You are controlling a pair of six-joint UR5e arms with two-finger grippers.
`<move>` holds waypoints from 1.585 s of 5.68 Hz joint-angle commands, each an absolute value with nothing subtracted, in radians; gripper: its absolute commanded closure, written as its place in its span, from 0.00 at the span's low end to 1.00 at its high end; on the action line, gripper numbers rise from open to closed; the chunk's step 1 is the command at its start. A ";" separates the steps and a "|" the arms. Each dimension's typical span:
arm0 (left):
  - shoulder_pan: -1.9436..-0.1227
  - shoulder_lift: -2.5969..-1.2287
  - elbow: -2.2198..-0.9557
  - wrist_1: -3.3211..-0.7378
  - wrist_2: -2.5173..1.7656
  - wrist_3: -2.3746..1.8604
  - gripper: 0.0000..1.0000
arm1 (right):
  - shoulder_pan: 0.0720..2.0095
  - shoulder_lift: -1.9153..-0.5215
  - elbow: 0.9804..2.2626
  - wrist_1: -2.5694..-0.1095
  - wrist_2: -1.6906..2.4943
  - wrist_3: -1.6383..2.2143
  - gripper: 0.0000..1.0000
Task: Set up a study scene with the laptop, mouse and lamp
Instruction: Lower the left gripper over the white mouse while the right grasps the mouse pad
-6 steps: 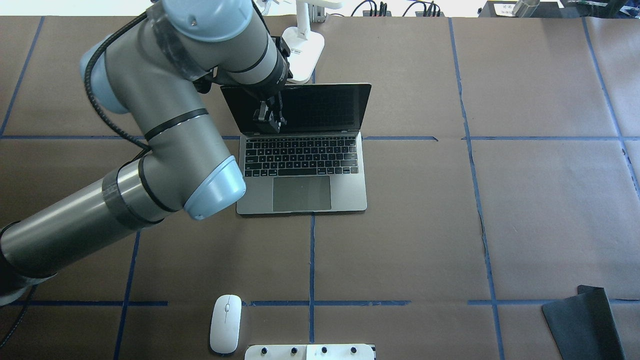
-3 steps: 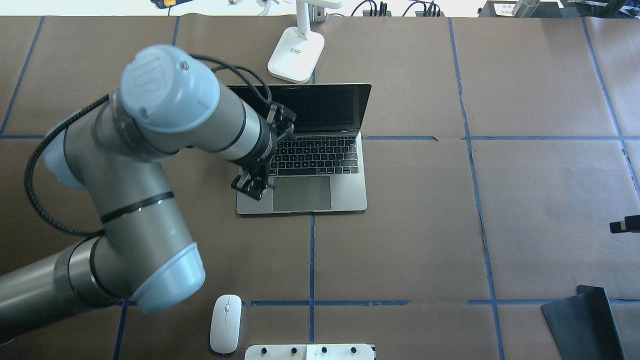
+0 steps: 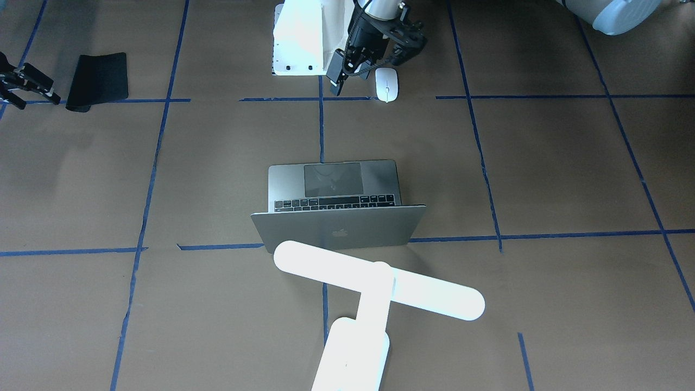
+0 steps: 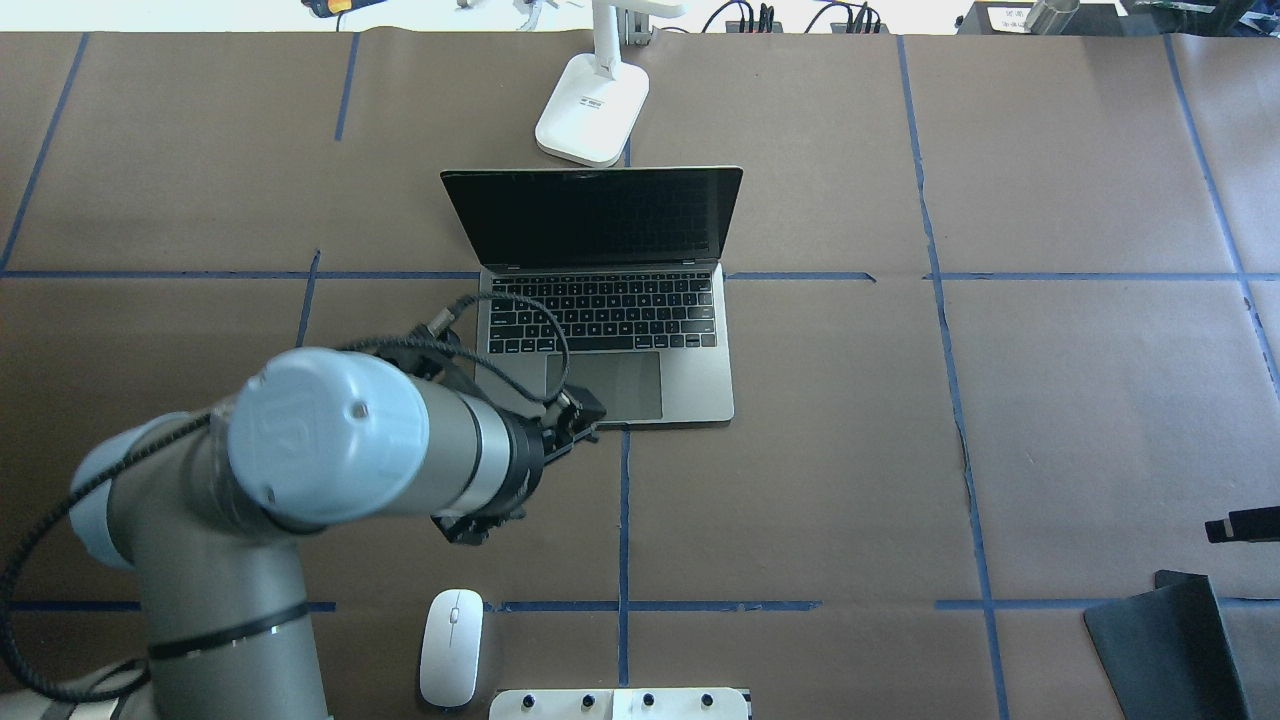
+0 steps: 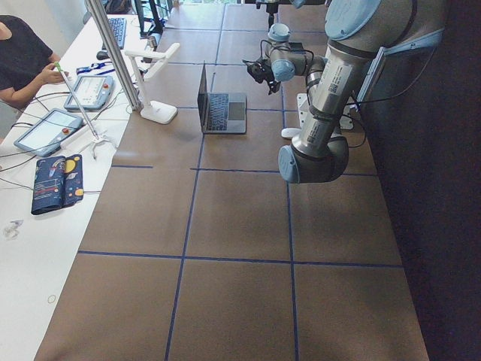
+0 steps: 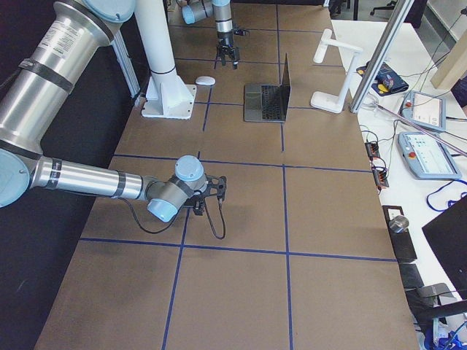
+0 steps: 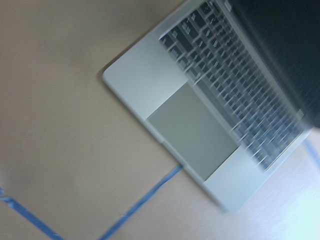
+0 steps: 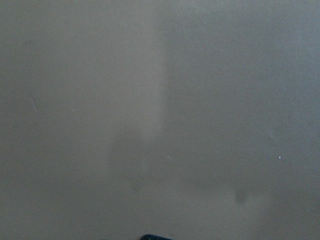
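The space-grey laptop (image 4: 700, 390) stands open at mid-table with a dark screen; its lid with the logo (image 3: 336, 233) faces the front camera. The white lamp (image 3: 380, 288) stands just behind it, base (image 4: 592, 120) on the table. The white mouse (image 4: 451, 645) lies near the robot's edge, beside the pedestal. My left gripper (image 4: 468, 525) hangs above the table between the laptop's front left corner and the mouse (image 3: 386, 85); it looks open and empty. My right gripper (image 3: 30, 87) hovers open and empty beside the black mat. The left wrist view shows the laptop's trackpad (image 7: 192, 130).
A black mat (image 4: 1165, 640) lies at the near right corner. The white bolted pedestal (image 4: 620, 703) sits at the near edge next to the mouse. Operators' tablets (image 5: 49, 129) and cables lie beyond the far edge. Blue tape lines cross the brown table.
My left arm swung back from the laptop's screen, over the keyboard, to the table in front of the laptop near the mouse. My right gripper entered at the right edge and moved toward the mat.
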State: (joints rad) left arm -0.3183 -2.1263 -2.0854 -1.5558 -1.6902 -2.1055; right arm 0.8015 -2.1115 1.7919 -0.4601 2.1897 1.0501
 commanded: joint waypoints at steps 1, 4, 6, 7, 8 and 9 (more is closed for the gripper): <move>-0.267 -2.121 -2.091 -1.558 -1.638 -2.074 0.01 | 0.678 -2.138 1.746 -0.313 2.137 1.128 0.01; -0.259 -2.106 -2.146 -1.562 -1.654 -2.083 0.00 | 0.580 -2.140 1.746 -0.296 2.103 1.229 0.10; -0.265 -2.105 -2.164 -1.559 -1.649 -2.075 0.00 | 0.554 -2.137 1.740 -0.296 2.085 1.278 0.23; -0.271 -2.106 -2.169 -1.559 -1.649 -2.075 0.00 | 0.551 -2.137 1.732 -0.296 2.085 1.279 0.26; -0.275 -2.105 -2.180 -1.559 -1.649 -2.075 0.00 | 0.551 -2.137 1.724 -0.296 2.085 1.279 0.26; -0.270 -2.076 -2.206 -1.559 -1.649 -2.075 0.00 | 0.549 -2.134 1.714 -0.296 2.085 1.279 0.29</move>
